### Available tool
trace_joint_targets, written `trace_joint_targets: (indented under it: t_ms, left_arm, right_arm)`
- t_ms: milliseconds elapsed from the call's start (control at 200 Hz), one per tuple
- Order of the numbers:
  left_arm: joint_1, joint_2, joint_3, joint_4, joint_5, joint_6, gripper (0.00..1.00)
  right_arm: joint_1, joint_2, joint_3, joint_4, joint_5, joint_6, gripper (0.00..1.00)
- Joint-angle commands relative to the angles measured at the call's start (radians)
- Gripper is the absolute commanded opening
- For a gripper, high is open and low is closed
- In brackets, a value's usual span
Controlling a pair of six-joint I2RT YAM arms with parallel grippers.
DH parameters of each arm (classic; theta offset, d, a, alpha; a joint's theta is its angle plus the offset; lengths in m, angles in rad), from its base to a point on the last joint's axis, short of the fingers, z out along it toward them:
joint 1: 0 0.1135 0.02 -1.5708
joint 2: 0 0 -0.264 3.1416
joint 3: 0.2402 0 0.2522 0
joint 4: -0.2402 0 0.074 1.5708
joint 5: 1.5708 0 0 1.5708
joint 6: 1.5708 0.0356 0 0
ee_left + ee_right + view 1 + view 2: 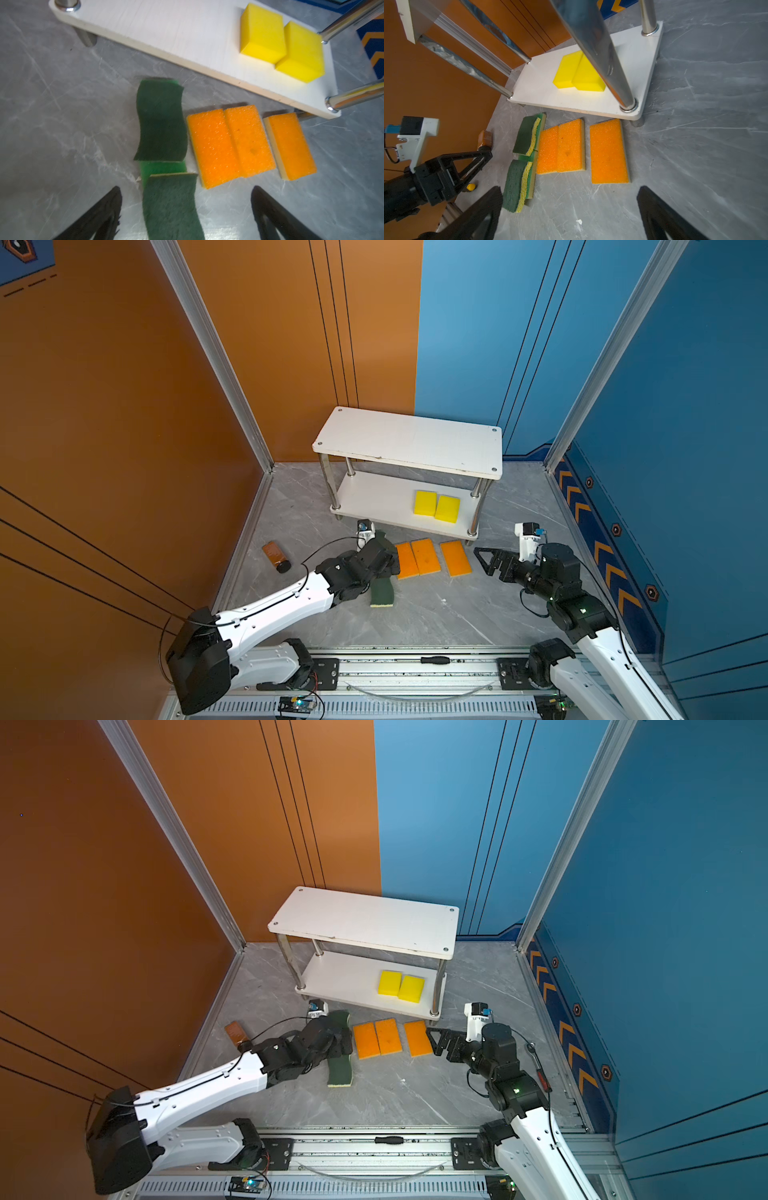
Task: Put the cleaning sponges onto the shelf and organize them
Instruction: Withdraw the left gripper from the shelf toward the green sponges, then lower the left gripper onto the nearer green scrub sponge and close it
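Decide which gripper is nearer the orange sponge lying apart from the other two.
Right. The right gripper sits open just beside the lone orange sponge; the left gripper hangs over the dark green sponges, beyond the orange pair.

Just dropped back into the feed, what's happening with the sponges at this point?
Two plain yellow sponges sit side by side on the lower board of the shelf. Everything else is on the table in front of it: three orange sponges in a row, and beside them two dark-green sponges lying on light-green sponges. The left end effector hovers open over the dark-green ones, gripping nothing. The right end effector, also open and empty, sits near the rightmost orange sponge.
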Motion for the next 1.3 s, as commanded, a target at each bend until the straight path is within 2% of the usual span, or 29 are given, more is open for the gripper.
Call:
trace_joint_targets:
  t_ms: [0,275,476,896,1297]
  left_arm:
    - [-0.031,-0.028,-0.031,-0.073,-0.036,-0.080,0.97]
    - [-0.087,-0.017,-0.062,-0.090,-0.016,-0.131,0.98]
    - [-0.140,-0.002,-0.095,-0.091,-0.013,-0.213,0.98]
    - [-0.154,0.105,-0.087,-0.089,-0.043,-0.249,0.98]
    - [-0.156,0.188,-0.065,-0.033,-0.009,-0.244,0.98]
  right_arm:
    - [0.049,0.044,0.051,-0.013,-0.028,0.007,1.00]
    - [0.183,0.166,0.076,-0.009,0.016,-0.010,1.00]
    - [0.252,0.182,0.063,0.017,0.117,-0.005,1.00]
    - [0.268,0.179,0.074,0.043,0.144,-0.018,1.00]
    - [0.271,0.152,0.069,0.037,0.154,-0.025,1.00]
